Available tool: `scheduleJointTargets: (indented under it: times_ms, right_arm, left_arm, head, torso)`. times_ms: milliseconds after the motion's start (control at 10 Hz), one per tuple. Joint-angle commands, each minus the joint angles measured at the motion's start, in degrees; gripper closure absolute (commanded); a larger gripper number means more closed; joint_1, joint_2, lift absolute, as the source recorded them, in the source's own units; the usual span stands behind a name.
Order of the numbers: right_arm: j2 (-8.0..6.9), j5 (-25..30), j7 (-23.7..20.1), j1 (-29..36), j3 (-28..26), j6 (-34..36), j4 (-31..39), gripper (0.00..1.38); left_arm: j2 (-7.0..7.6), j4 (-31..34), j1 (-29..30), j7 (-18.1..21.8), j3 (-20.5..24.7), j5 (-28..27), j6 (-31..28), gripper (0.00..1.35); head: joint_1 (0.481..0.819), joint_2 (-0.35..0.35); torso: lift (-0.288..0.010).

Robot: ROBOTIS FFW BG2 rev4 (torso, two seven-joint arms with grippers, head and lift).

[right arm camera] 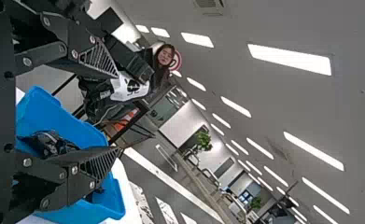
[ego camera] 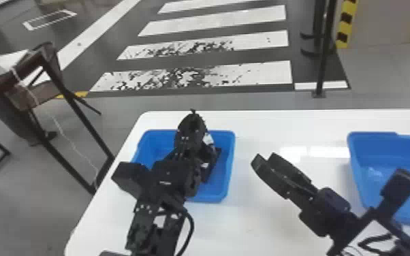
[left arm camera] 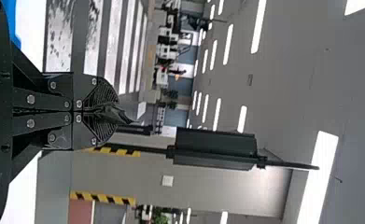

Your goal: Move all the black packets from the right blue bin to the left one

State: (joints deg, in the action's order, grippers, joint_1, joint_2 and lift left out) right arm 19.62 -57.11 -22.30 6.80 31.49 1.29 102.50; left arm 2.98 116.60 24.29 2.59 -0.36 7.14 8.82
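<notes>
Black packet (left arm camera: pixel 118 114) points outward, its visible length roughly along the left fingers (ego camera: pixel 188 136) pinching it; right fingers (ego camera: pixel 289 169) wide.

A white table (ego camera: pixel 262 218) carries the left blue bin (ego camera: pixel 229 170) and right blue bin (ego camera: pixel 361 170).

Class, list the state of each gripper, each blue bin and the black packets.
Left gripper: shut on a dark packet
Right gripper: open
Left blue bin: upright, holding black packets
Black packets in it: crumpled
Right blue bin: upright, uncovered
</notes>
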Motion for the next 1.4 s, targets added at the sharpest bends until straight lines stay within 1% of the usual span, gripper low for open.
scheduleJointTargets:
  times_ms: [0, 100, 200, 300, 400, 500, 600, 700, 800, 900, 1000, 1100, 1200, 1300]
  right_arm:
    - [-0.11, -0.9, -0.1, 0.4, -0.2, -1.6, -0.5, 0.23]
    - [-0.29, -0.9, -0.1, 0.9, -1.2, -1.9, -0.3, 0.26]
    - [-0.55, -0.8, -0.2, 1.8, -2.6, -2.0, -0.1, 0.26]
    - [-0.73, -0.2, -0.2, 3.3, -4.7, -2.0, 0.9, 0.26]
    - [-1.08, -0.5, -0.3, 5.0, -6.9, -2.6, 1.9, 0.26]
    - [-1.60, 1.0, -0.1, 6.7, -9.9, -2.6, 3.7, 0.26]
    - [-2.13, 4.3, 1.7, 9.1, -13.3, -2.4, 6.4, 0.26]
    - [-2.22, 5.9, 5.5, 13.2, -15.3, -2.4, 10.8, 0.26]
    - [-2.48, 7.7, 7.3, 16.4, -17.7, -2.4, 13.4, 0.26]
    - [-3.10, 11.3, 9.0, 20.6, -21.3, -2.3, 17.5, 0.26]
    - [-4.42, 17.7, 11.2, 25.1, -26.7, 0.3, 23.8, 0.26]
    - [-5.82, 24.0, 13.0, 28.4, -31.6, 3.2, 28.3, 0.26]
    - [-6.70, 27.6, 14.7, 30.7, -34.7, 5.0, 31.0, 0.26]
    - [-7.49, 30.1, 15.8, 31.7, -36.7, 5.6, 32.0, 0.26]
  left_arm:
    - [-1.05, -10.5, -6.9, -1.2, 5.6, -7.6, 4.8, 1.21]
    - [-1.05, -16.3, -9.5, -2.7, 7.4, -10.0, 6.7, 1.21]
    - [-1.05, -20.1, -10.5, -4.2, 8.2, -9.1, 8.5, 1.02]
    - [-1.23, -20.1, -10.0, -4.2, 8.6, -8.1, 10.2, 0.44]
    - [-1.05, -20.1, -9.8, -4.1, 7.9, -7.9, 12.3, 0.04]
    - [-0.35, -20.1, -9.8, -4.1, 6.1, -6.5, 14.1, 0.08]
    - [0.00, -20.1, -9.3, -4.1, 4.2, -3.7, 17.6, 0.14]
    - [0.18, -19.8, -8.3, -4.1, 2.9, -1.3, 21.6, 0.15]
    - [0.18, -18.2, -6.3, -3.3, 2.2, 0.6, 24.0, 0.15]
    - [-0.17, -15.1, -3.8, -0.7, 2.4, 1.4, 24.1, 0.14]
    - [-0.44, -9.2, 0.5, 0.0, 2.3, 0.9, 22.0, 0.12]
    - [-1.05, -0.2, 6.4, -0.4, 2.2, -0.7, 15.9, 0.10]
    - [-1.23, 6.5, 11.1, -1.2, 1.0, -1.2, 9.9, 0.10]
    - [-0.96, 10.3, 14.5, -3.7, -1.1, -2.1, 6.1, 0.10]
  head:
    - [0.695, 0.314]
    - [0.695, 0.343]
    - [0.695, 0.350]
    - [0.695, 0.350]
    - [0.695, 0.350]
    - [0.695, 0.350]
    - [0.695, 0.326]
    - [0.695, 0.305]
    - [0.695, 0.264]
    - [0.695, 0.240]
    - [0.695, 0.209]
    - [0.695, 0.171]
    - [0.695, 0.145]
    - [0.695, 0.089]
  torso:
    - [-0.140]
    - [-0.140]
    - [-0.140]
    - [-0.140]
    - [-0.140]
    - [-0.140]
    - [-0.140]
    - [-0.140]
    - [-0.140]
    - [-0.140]
    - [-0.140]
    - [-0.140]
    - [-0.140]
    - [-0.140]
